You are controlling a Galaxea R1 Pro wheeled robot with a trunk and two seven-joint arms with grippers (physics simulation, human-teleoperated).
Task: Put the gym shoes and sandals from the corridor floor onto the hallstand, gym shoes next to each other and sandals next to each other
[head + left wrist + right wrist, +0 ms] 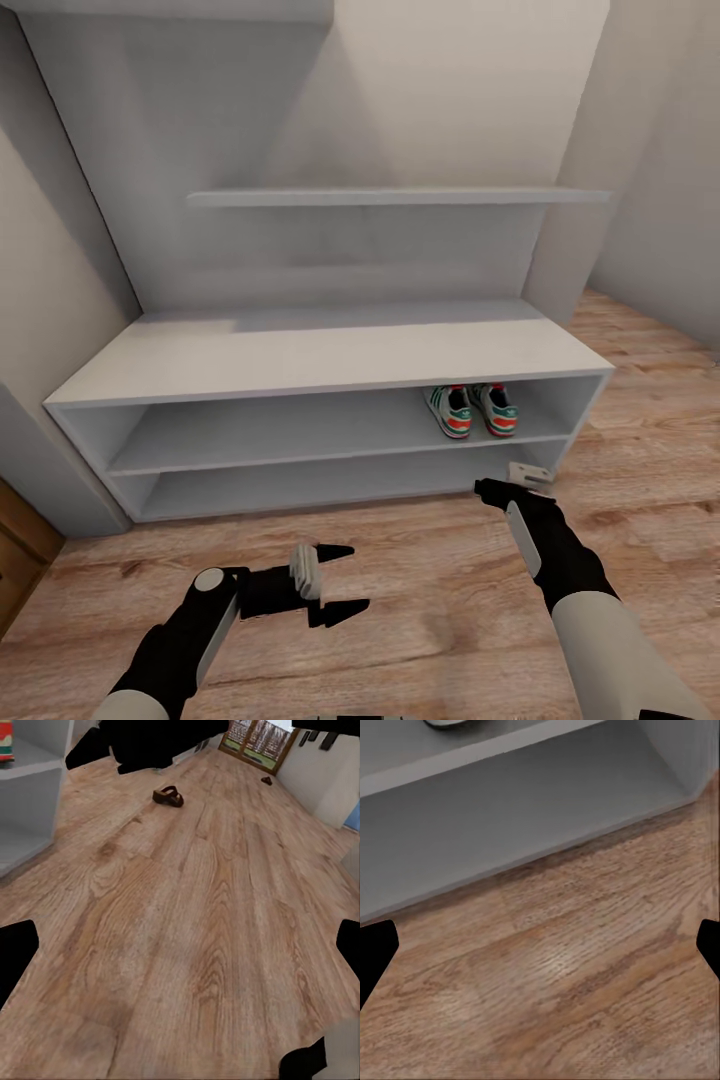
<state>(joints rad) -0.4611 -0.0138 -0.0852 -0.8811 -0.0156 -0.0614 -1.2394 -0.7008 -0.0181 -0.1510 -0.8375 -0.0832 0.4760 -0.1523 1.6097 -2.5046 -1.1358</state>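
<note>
Gym shoes [471,410] sit paired on the rack [320,355] shelf; two sandals remain on the floor [440,590]. Left gripper [340,580] and right gripper [540,945] both spread, empty.

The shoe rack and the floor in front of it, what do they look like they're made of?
The shoe rack looks like painted board or laminate: flat pale grey, matte, no grain showing. The floor looks like wood plank or wood-look laminate: light brown with grain, knots and plank seams.

Even, soft simulator light, faint shadows under the hallstand [320,360] shelves, textures slightly blurred.
</note>
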